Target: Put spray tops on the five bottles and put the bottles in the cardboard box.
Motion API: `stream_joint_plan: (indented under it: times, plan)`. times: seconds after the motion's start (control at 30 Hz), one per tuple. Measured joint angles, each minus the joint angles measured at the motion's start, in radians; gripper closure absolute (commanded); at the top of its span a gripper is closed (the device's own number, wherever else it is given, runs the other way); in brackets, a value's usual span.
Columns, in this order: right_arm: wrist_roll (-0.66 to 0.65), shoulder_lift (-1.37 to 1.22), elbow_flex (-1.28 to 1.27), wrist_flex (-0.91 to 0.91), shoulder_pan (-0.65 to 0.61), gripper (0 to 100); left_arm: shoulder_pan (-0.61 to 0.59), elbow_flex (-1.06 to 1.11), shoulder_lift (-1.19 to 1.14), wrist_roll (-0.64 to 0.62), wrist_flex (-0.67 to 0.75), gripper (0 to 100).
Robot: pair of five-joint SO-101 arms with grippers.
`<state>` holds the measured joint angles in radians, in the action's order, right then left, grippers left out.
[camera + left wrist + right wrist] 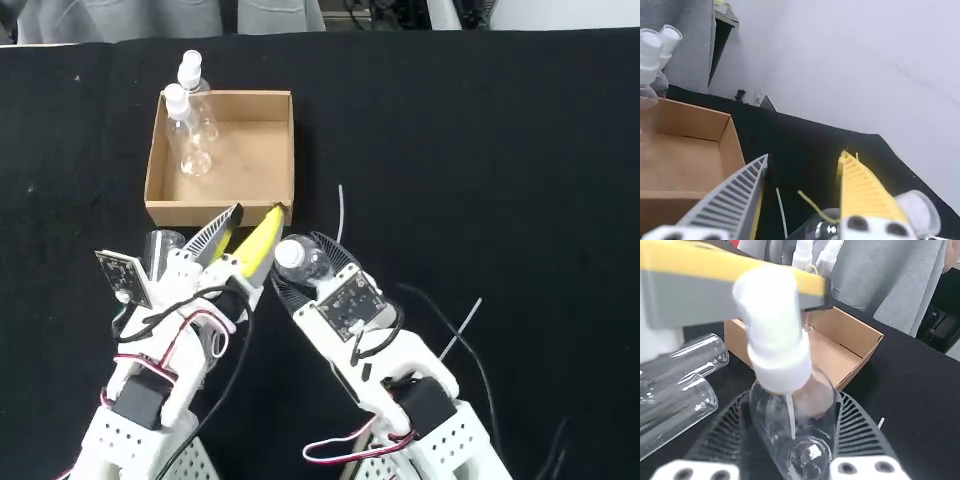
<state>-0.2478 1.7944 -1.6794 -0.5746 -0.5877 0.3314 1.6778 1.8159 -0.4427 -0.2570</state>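
My right gripper is shut on a clear bottle with a white spray top on its neck, just in front of the cardboard box. My left gripper is open beside it. Its yellow finger is close to the top; I cannot tell if they touch. Two capped bottles stand in the box's far left corner. Two uncapped bottles lie on the table under the left arm.
The table is covered in black cloth. One thin dip tube lies to the right of the box. Another tube lies beside the right arm. Grey fabric hangs beyond the far edge.
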Motion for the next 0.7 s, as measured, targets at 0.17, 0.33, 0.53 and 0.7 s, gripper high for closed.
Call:
stream_joint_plan:
  times: [0.17,0.33,0.53,0.7]
  plan:
    - [-0.005,0.000,0.000,0.000,0.000,92.8,0.025,0.000,0.000,0.057,0.000,79]
    - [-0.005,0.000,0.000,0.000,0.000,92.8,0.029,0.000,0.000,0.063,0.000,79]
    - [-0.005,0.000,0.000,-0.015,0.000,92.8,0.015,0.000,0.000,0.063,0.000,79]
    - [-0.005,0.000,0.000,-0.057,0.000,92.8,-0.032,0.000,0.000,0.063,0.005,79]
